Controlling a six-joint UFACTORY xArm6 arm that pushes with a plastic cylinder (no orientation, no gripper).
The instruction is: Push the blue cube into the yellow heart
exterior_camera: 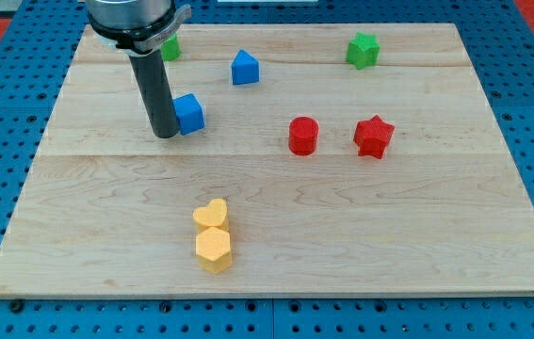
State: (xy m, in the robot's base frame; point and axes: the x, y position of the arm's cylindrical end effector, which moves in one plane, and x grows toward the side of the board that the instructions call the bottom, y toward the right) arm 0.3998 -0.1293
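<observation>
Scattered over the wooden board (pixel 417 235): a blue house-shaped block (pixel 245 68) near the view's top, a green star (pixel 364 50) at top right, a red cylinder (pixel 303 135) and red star (pixel 374 136) side by side right of centre. Nothing between blue cube (pixel 189 113) and yellow heart (pixel 211 215); a yellow hexagonal block (pixel 214 250) touching the heart's lower side. Another green block (pixel 169 47) mostly hidden behind the rod, shape unclear. No jaws here, just a plain rod, grasping nothing. My tip (pixel 166 135) pressed against the cube's left side; cube upper left of centre, heart well apart below.
</observation>
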